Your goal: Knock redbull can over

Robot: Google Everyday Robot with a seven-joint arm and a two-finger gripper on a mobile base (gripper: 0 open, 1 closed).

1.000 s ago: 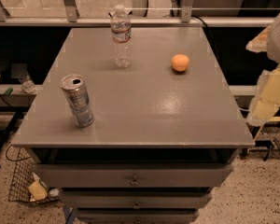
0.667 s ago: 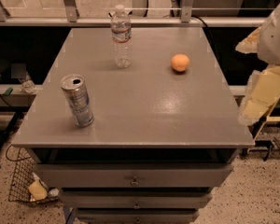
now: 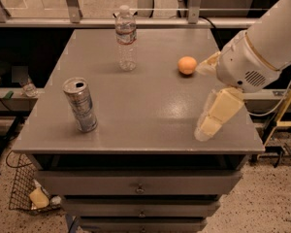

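Note:
The redbull can [image 3: 81, 105], silver and blue with an open pull-tab top, stands upright near the front left of the grey table [image 3: 145, 110]. My gripper [image 3: 201, 101] hangs over the table's right side, far to the right of the can and not touching it. Its two cream fingers [image 3: 216, 113] are spread apart with nothing between them. The white arm housing [image 3: 262, 47] fills the upper right.
A clear plastic water bottle [image 3: 127, 39] stands upright at the back centre. An orange [image 3: 187, 65] lies at the back right, just left of my upper finger. Drawers sit under the tabletop. A wire basket [image 3: 26, 193] stands on the floor at lower left.
My arm has swung left from beyond the table's right edge to over its right side. The can, the bottle and the orange have not moved.

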